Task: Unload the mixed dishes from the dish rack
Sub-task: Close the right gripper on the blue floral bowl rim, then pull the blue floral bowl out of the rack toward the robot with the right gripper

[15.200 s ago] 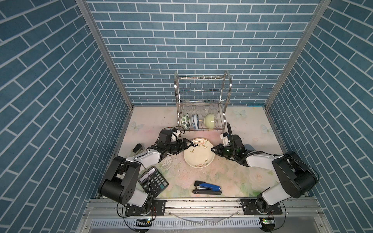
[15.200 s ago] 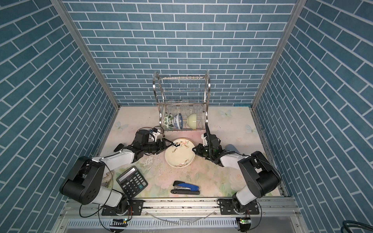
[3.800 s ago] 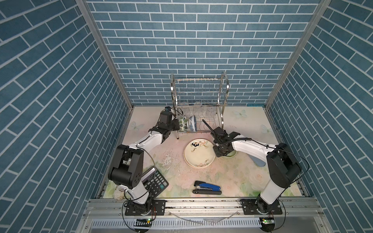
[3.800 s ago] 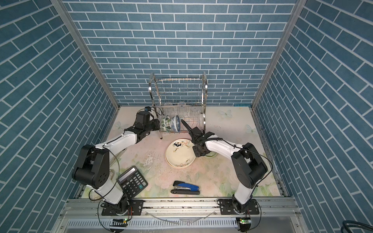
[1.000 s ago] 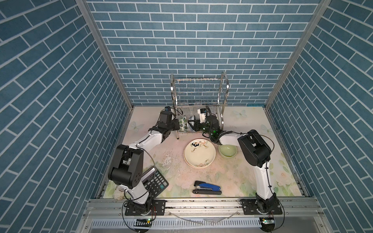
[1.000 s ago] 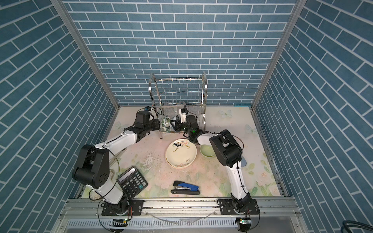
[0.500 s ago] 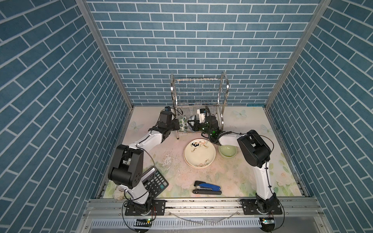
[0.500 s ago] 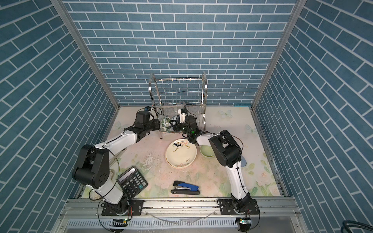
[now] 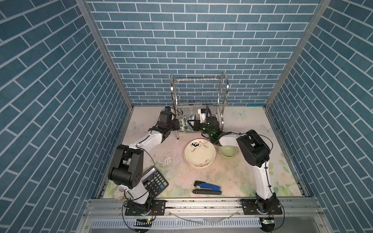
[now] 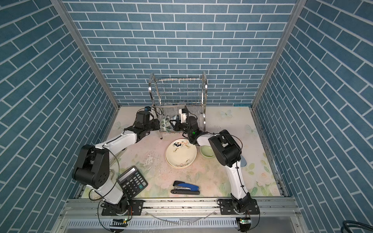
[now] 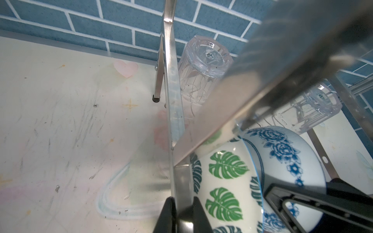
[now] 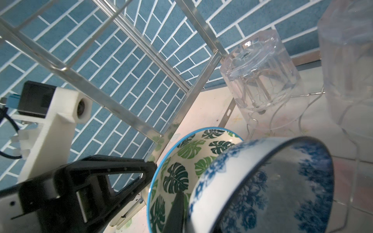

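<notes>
Steel upright of the dish rack (image 9: pixel 198 91), upper centre in both top views: being pinched flat between the jaws of the left gripper (image 11: pixel 182 203). Reaching into the lower tier from the right side of the frame, pinching the rim of the blue-patterned bowl (image 12: pixel 262 181) with the right gripper (image 9: pixel 190 123). Standing on edge there, just beside the green-leaf bowl (image 11: pixel 224 181). Sitting upside down behind both: clear tumblers (image 11: pixel 201 66). Lying on the table (image 9: pixel 252 129) just below the rack: stacked plates (image 9: pixel 198 154), pale green bowl (image 9: pixel 227 150) just right of them.
</notes>
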Robot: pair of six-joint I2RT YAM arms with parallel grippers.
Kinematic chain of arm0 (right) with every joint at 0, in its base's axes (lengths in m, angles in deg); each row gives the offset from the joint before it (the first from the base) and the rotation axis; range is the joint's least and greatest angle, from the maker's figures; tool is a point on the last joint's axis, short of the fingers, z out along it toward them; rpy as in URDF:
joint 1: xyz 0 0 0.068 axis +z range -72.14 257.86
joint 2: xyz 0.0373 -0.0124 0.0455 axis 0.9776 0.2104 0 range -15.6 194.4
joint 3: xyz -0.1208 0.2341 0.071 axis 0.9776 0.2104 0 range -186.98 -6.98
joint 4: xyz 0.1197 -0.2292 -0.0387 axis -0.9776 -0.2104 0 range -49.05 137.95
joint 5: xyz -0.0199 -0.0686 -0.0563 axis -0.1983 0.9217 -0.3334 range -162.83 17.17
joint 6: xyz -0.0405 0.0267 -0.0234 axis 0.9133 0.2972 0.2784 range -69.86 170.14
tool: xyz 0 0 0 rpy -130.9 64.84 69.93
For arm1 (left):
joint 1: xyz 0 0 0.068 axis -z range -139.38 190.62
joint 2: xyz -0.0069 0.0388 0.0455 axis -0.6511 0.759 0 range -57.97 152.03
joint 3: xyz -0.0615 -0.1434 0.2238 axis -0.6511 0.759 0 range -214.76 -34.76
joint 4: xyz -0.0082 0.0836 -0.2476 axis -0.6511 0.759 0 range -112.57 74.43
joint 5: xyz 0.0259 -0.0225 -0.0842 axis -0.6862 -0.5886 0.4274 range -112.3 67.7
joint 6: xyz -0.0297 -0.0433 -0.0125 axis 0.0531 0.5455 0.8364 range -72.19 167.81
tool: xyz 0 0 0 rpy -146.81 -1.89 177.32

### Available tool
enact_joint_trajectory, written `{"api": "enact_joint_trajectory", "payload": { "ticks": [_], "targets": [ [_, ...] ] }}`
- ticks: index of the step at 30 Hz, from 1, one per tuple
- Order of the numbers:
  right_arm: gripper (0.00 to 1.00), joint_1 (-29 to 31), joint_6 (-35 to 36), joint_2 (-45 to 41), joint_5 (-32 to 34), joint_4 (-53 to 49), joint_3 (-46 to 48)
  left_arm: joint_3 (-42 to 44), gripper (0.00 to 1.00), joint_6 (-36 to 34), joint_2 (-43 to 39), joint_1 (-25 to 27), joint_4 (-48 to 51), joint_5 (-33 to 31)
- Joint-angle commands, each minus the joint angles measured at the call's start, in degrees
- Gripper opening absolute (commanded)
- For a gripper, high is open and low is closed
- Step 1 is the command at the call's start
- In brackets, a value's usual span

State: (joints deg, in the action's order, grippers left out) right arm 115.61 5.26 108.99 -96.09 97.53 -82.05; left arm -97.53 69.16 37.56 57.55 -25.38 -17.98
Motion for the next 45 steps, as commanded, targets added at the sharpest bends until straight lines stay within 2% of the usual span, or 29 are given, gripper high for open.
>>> {"api": "enact_joint_trajectory", "payload": {
  "ticks": [1, 6, 14, 18, 25, 30, 36, 39, 45],
  "targets": [
    [0.0, -0.9, -6.01, 0.65, -3.56, 10.11, 1.13, -0.52, 0.03, -0.52, -0.82, 0.3, 1.8, 1.84],
    [0.0, -1.76, -9.38, 0.27, -4.66, 15.3, 2.24, -0.52, 0.03, -0.57, -0.72, 0.3, 2.0, 1.72],
    [0.0, -2.01, -9.67, -4.4, -5.71, 16.08, 4.48, -0.69, 0.03, -1.29, -0.56, 0.3, 2.54, 0.99],
    [0.0, -1.93, -9.16, -8.53, -5.47, 13.55, 7.16, -0.69, 0.03, -1.63, -0.44, 0.3, 2.63, 0.96],
    [0.0, -0.2, -3.69, -19.6, -3.56, 6.81, 16.18, -0.43, 0.03, -1.62, 0.63, -0.12, 1.63, 1.68],
    [0.0, 0.97, -3.1, -25.45, -1.91, 4.73, 21.78, -0.21, 0.03, -1.4, 1.14, -0.82, 1.08, 2.51],
    [0.0, 4.17, 2.29, -36.12, 2.09, -8.91, 27.03, 0.01, 0.03, -1.11, 0.58, -1.09, 0.56, 3.39],
    [0.0, 6.74, 7.12, -42.63, 7.02, -22.35, 27.87, 0.18, 0.03, -0.96, -0.11, -1.11, 0.53, 3.49],
    [0.0, 11.6, 13.94, -52.93, 22.03, -52.35, 25.22, 1.23, 0.03, -0.79, -0.65, -1.11, 0.25, 3.18]
  ]
}}
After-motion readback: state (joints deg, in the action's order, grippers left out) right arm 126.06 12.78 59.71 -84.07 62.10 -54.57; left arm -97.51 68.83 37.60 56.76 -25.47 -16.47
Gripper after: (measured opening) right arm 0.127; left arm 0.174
